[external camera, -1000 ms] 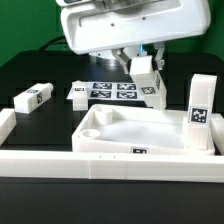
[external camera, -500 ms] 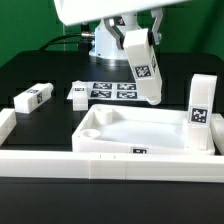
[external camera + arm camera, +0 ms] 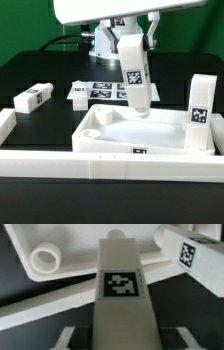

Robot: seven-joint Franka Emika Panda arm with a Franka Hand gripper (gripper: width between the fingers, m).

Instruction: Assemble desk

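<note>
We see the tabletop (image 3: pixel 165 128) hollow open toward the ext. view's left, but the held leg (image 3: pixel 133 78), clamped in the gripper (image 3: pixel 131 42), hangs tilted over its middle. An upright leg (image 3: pixel 200 112) blocks the tray's end on the ext. view's right, and the border rail (image 3: pixel 60 163) walls off the front.

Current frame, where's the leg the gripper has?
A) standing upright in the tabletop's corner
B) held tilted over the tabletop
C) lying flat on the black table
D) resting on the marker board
B: the gripper grips the leg at its top end, tilted, with its lower end over the tabletop. The upright one in the corner is a second leg.
</note>
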